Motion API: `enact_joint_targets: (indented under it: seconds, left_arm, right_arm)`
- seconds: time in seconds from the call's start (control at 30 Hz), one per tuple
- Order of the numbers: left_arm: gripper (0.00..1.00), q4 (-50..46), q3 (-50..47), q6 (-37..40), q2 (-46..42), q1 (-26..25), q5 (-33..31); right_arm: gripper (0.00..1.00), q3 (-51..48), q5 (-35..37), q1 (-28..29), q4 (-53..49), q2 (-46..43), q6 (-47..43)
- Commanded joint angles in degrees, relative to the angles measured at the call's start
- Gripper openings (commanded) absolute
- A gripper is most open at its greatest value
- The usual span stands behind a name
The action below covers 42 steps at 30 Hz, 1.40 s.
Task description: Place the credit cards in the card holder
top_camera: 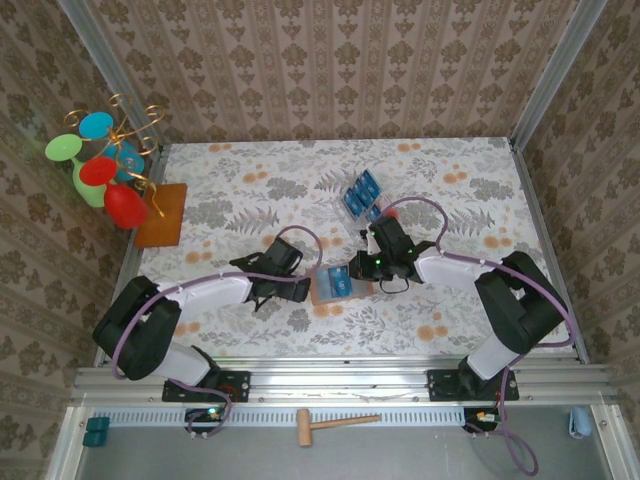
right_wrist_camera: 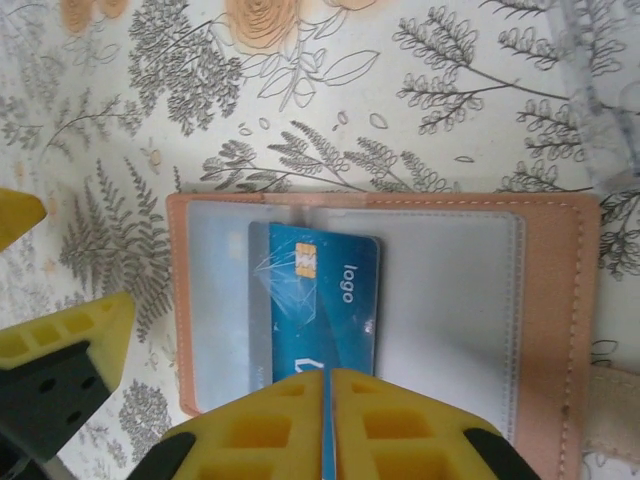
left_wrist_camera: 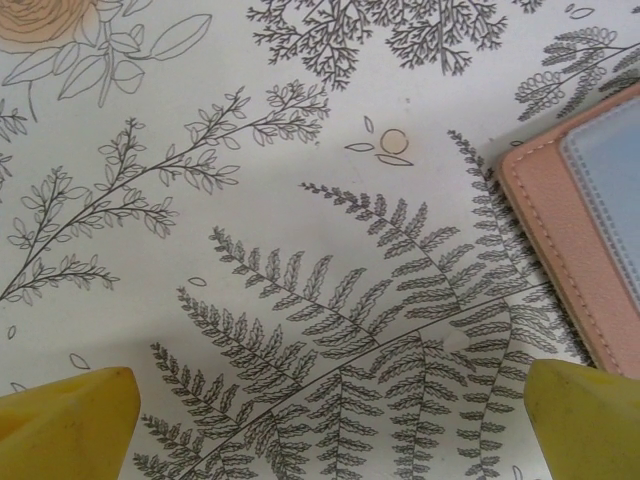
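A wooden mallet [top_camera: 335, 423] lies on the ledge before the desk's near edge. Just past that edge, at mid-width, the card holder [right_wrist_camera: 560, 300] lies unfolded and flat, pockets up. The right gripper [right_wrist_camera: 328, 385] hovers, nearly shut and empty, by the near end of a blue card [right_wrist_camera: 325, 300], which lies over the holder's left pocket; whether it is tucked inside I cannot tell. The left gripper [left_wrist_camera: 325, 420] hangs just left of the holder, fingers [left_wrist_camera: 65, 425] spread wide, grasping nothing. Farther back, mid-desk, more credit cards [top_camera: 362, 195] sit together. A brown mat [top_camera: 165, 215] lies at the left edge.
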Motion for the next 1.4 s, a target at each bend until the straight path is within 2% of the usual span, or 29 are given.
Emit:
enact_joint_targets:
  seconds: [0.0,1.37]
  left_arm:
    - [1.00,0.06,0.03,-0.90,0.64,-0.44,-0.28]
    - [1.00,1.94,1.04,-0.30,5.00,-0.88,0.11]
  right_arm:
    - [0.08,2.20,3.90,0.91,-6.12,2.42,-2.57]
    - [0.04,9.57,2.19,7.81,-5.36,10.61,-0.77]
